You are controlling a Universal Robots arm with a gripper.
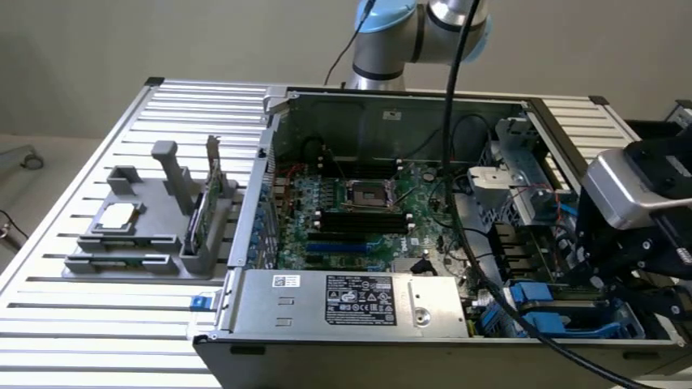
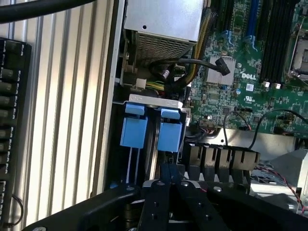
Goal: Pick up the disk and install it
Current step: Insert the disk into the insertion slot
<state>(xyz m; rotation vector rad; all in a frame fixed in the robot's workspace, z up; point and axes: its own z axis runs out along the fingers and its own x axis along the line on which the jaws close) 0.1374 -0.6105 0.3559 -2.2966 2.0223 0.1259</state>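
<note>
On the exterior view's left, at about nine o'clock, you have a grey fixture [image 1: 151, 235] on the slatted table [image 1: 97, 324]. A small square processor chip [image 1: 117, 215] lies flat in it, and a thin green card [image 1: 201, 212] stands on edge just beside. Toward the centre you meet the open computer case [image 1: 390, 101], with its motherboard [image 1: 357, 219] exposed and the silver power supply [image 1: 346, 300], white label up, at six o'clock. The arm [image 1: 416, 36] stands behind the case at twelve o'clock, and a black cable [image 1: 454, 121] hangs from it across the board. At four o'clock of that view, in the case's corner past the power supply, you see blue plastic [image 1: 539, 312] among the drive rails. Your wrist view looks onto that corner: the disk [image 2: 171, 137] sits in the drive bay [image 2: 154, 102], showing its blue carrier end, with a second blue carrier [image 2: 134, 132] just beside it. The metal body is hidden, so you cannot tell how far in it is seated. The gripper [image 2: 169, 171] is clenched, its black fingers pressed together with nothing between them. The tips are right at the disk's blue end, but you cannot tell whether they touch it.
</note>
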